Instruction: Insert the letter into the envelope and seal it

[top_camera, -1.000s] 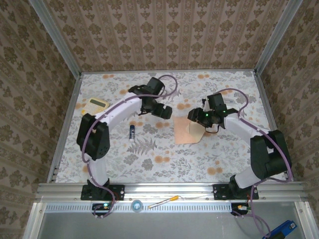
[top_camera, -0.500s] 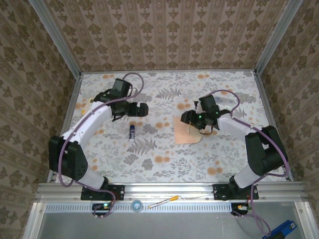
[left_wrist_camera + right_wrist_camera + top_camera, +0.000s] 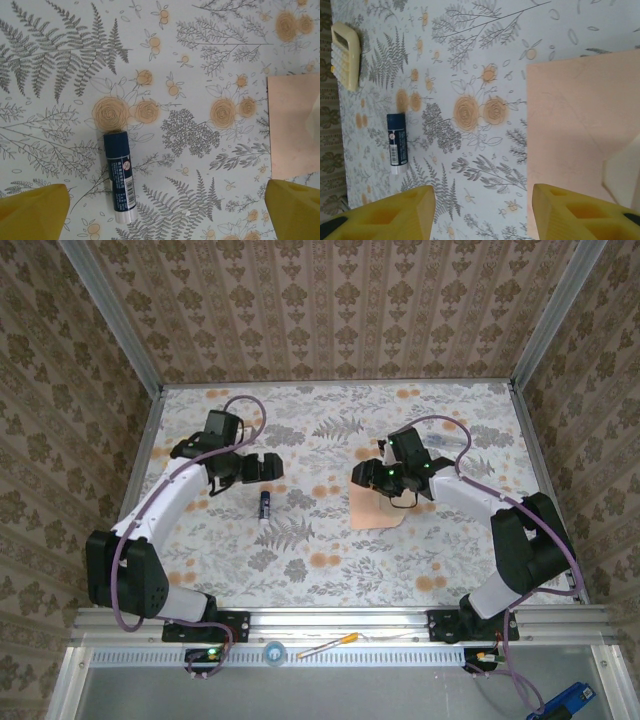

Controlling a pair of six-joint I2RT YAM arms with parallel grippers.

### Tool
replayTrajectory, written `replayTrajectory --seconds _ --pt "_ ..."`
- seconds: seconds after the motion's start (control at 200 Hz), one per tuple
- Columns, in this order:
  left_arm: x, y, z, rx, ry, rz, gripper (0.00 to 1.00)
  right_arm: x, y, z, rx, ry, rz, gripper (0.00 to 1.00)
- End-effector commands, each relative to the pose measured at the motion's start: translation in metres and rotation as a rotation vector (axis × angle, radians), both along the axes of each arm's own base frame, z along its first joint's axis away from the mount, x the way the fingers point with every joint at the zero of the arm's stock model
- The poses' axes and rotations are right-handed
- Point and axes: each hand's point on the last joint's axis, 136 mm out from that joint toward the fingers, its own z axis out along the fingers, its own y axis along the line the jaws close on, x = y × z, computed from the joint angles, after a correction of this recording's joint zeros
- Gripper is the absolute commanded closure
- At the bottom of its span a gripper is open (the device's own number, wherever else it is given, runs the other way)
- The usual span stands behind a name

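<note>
The glue stick (image 3: 265, 504) is lying on the table (image 3: 300, 570), its length running front to back. The envelope (image 3: 372, 510) is lying flat to the right of the glue stick, well apart from it, with its flap (image 3: 622, 175) on the side away from the glue stick. The calculator (image 3: 345, 47) is sitting behind and left of the glue stick.

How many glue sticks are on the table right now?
1. The glue stick lies on the floral table, left of the pink paper. Another could be hidden under the robot.
</note>
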Motion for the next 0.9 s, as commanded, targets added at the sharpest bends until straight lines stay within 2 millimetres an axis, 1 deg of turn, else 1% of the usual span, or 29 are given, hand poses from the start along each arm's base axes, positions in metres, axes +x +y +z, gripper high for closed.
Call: replayTrajectory --seconds 0.0,0.075,0.145,0.23,0.3,0.335,0.395,0.43,0.445,0.54,0.62,0.735,0.895 --pt "-0.003 0.001 0.005 -0.034 -0.007 0.013 0.0 0.004 0.003 0.002 -0.019 -0.004 -0.007 0.44" --pt "-0.005 0.003 0.003 -0.03 -0.001 0.015 0.0 0.003 0.006 0.003 -0.021 -0.009 0.006 0.44" --pt "-0.007 0.006 -0.003 -0.019 0.014 0.015 0.0 0.001 0.011 0.003 -0.032 -0.009 0.025 0.44" --pt "-0.01 0.011 -0.011 0.009 0.035 0.013 0.0 -0.001 0.016 0.003 -0.04 -0.001 0.044 0.4" --pt "-0.014 0.016 -0.021 0.037 0.054 0.016 0.0 -0.003 0.02 0.003 -0.055 0.002 0.054 0.33" --pt "-0.017 0.018 -0.027 0.05 0.069 0.018 0.0 -0.003 0.022 0.003 -0.063 -0.001 0.057 0.28" --pt "-0.021 0.024 -0.038 0.08 0.091 0.027 0.0 -0.004 0.025 0.005 -0.089 -0.012 0.069 0.15" --pt "-0.023 0.028 -0.045 0.101 0.105 0.033 0.0 -0.004 0.026 0.007 -0.115 -0.025 0.073 0.02" --pt "-0.025 0.029 -0.049 0.11 0.112 0.035 0.0 -0.005 0.028 0.008 -0.126 -0.03 0.077 0.0" --pt "-0.031 0.034 -0.067 0.143 0.152 0.042 0.01 -0.005 0.035 0.018 -0.16 -0.086 0.103 0.0" --pt "-0.033 0.035 -0.076 0.152 0.167 0.049 0.02 -0.005 0.037 0.027 -0.177 -0.141 0.112 0.0" --pt "-0.031 0.035 -0.082 0.158 0.16 0.056 0.05 -0.004 0.037 0.036 -0.173 -0.178 0.108 0.0" --pt "-0.029 0.035 -0.09 0.203 0.164 0.038 0.08 -0.004 0.046 0.038 -0.08 -0.191 0.109 0.0"
